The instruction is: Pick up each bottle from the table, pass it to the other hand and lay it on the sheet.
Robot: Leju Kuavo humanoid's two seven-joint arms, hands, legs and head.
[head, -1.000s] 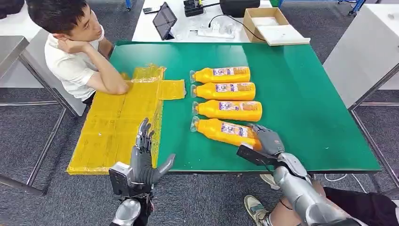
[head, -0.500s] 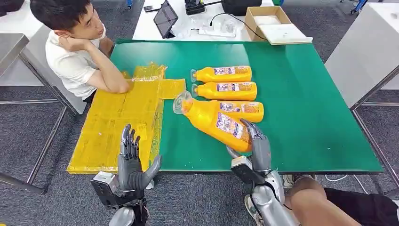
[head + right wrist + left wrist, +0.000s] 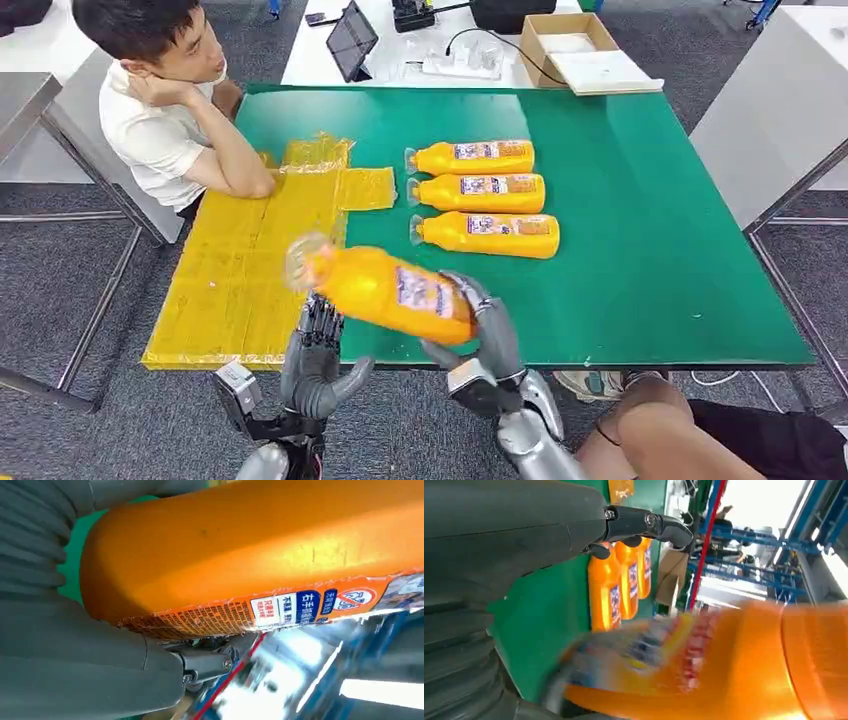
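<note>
We observe the right hand point(image 3: 483, 330) gripping an orange bottle point(image 3: 385, 289) by its base end, fingers wrapped around the body, the bottle raised clear of the green bench point(image 3: 640, 250) and lying roughly level above the near edge. Its clear cap end points toward the yellow sheet point(image 3: 240, 270); that end is blurred. In the right wrist view the bottle's labelled side point(image 3: 280, 565) is toward the hand's fingers, opposite the thumb.

The left hand point(image 3: 318, 362) stands just below and beside the cap half of the bottle, fingers spread and upright, thumb held out to the side, holding nothing. We cannot tell whether its fingertips touch the bottle.

Three further bottles point(image 3: 485, 195) lie side by side on the bench, caps toward the sheet, well apart from the held one.

The sheet covers the left portion of the bench and overhangs its near edge. A person point(image 3: 165, 120) sits at the far left corner, one forearm resting on the sheet. A cardboard box point(image 3: 580, 50) and a tablet point(image 3: 350, 42) rest on a white table beyond
</note>
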